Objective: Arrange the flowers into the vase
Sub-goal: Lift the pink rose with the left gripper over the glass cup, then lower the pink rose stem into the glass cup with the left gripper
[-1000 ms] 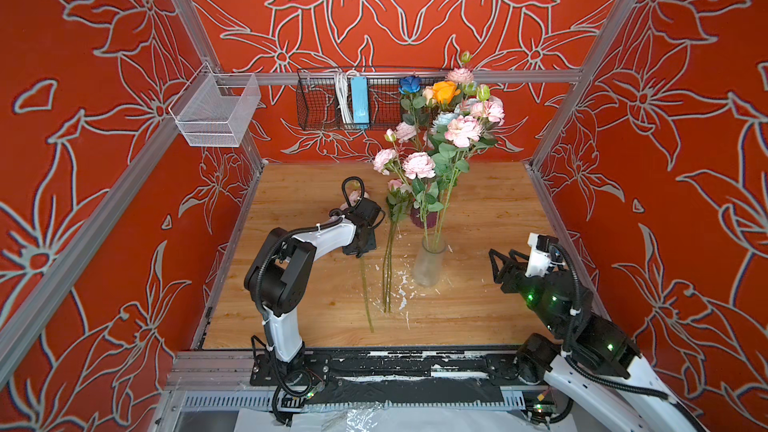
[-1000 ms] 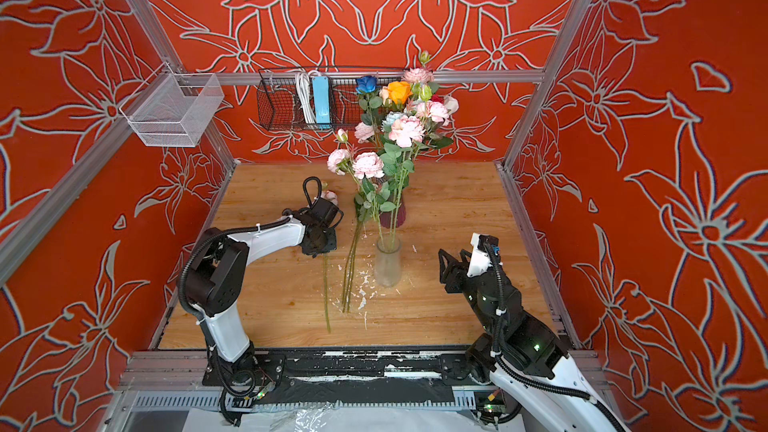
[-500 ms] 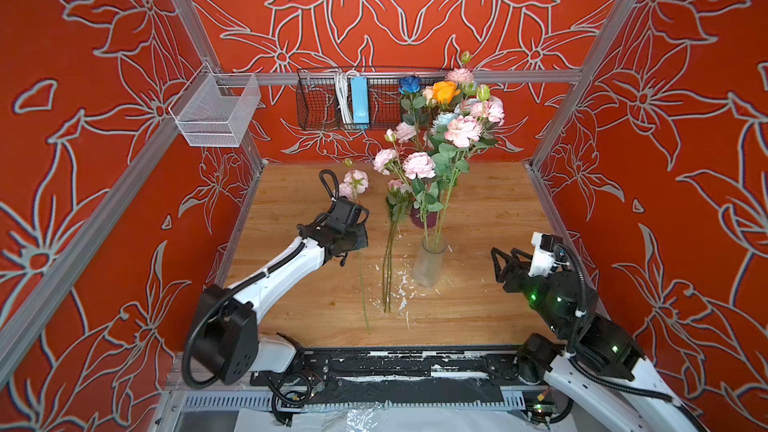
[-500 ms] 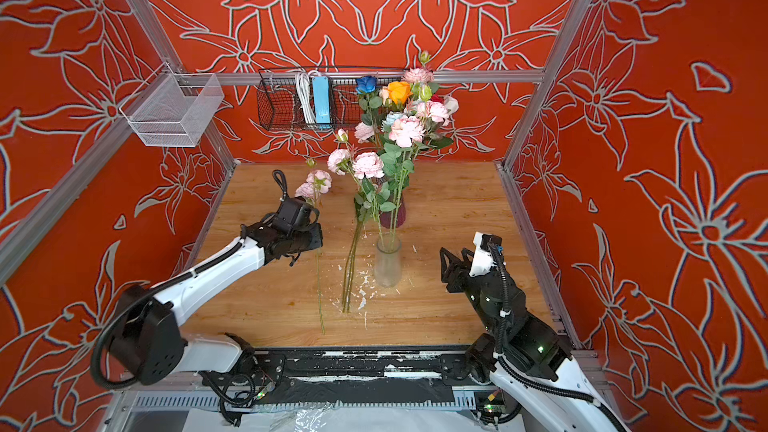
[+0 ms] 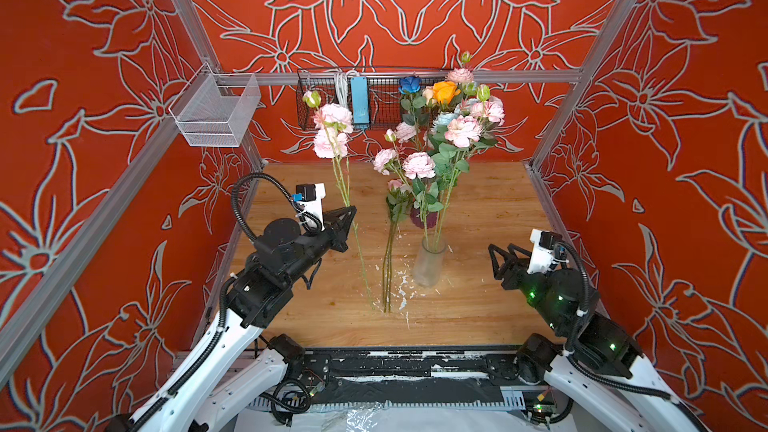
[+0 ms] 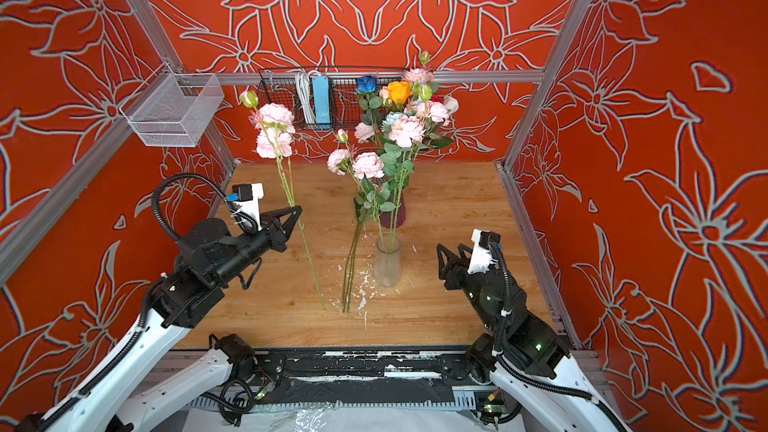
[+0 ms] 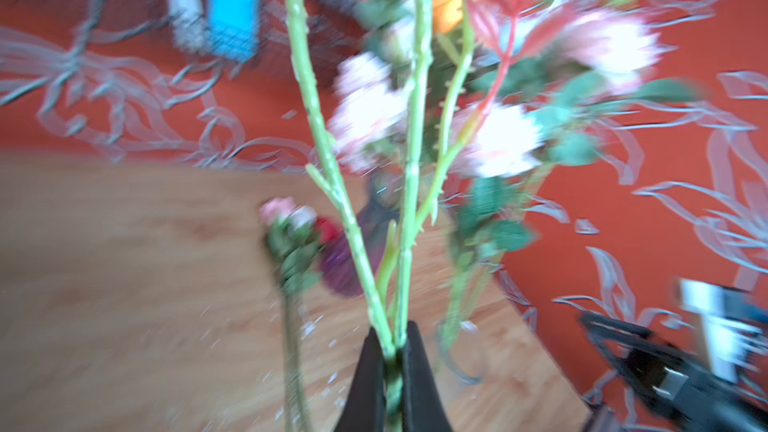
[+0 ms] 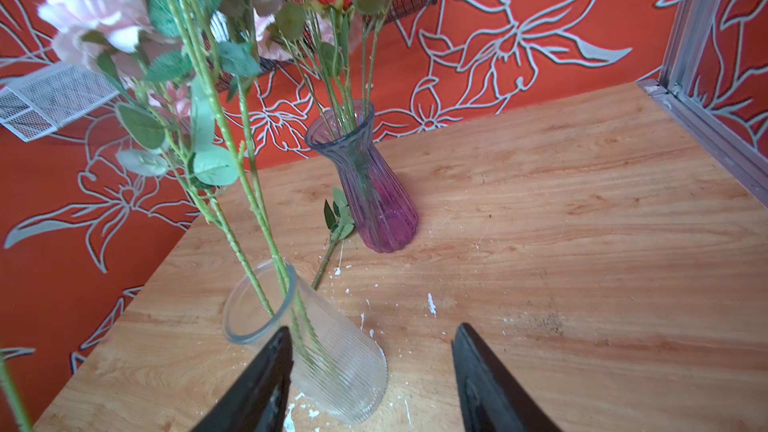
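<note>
One pink flower (image 5: 330, 144) stands left of centre, clenched in your left end effector (image 5: 352, 211), the right end effector (image 5: 501, 248) released and empty; swing it carelessly and its long stem could topple the clear vase (image 5: 430, 263).

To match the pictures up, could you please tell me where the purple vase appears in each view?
In a top view: purple vase, centre, partly behind flower stems.
In a top view: purple vase, centre again.
Left wrist: blurred, below centre, behind flower stems.
Right wrist: sharp, near centre.
Shared landmark: the clear vase just in front of it, unclear in the left wrist.
</note>
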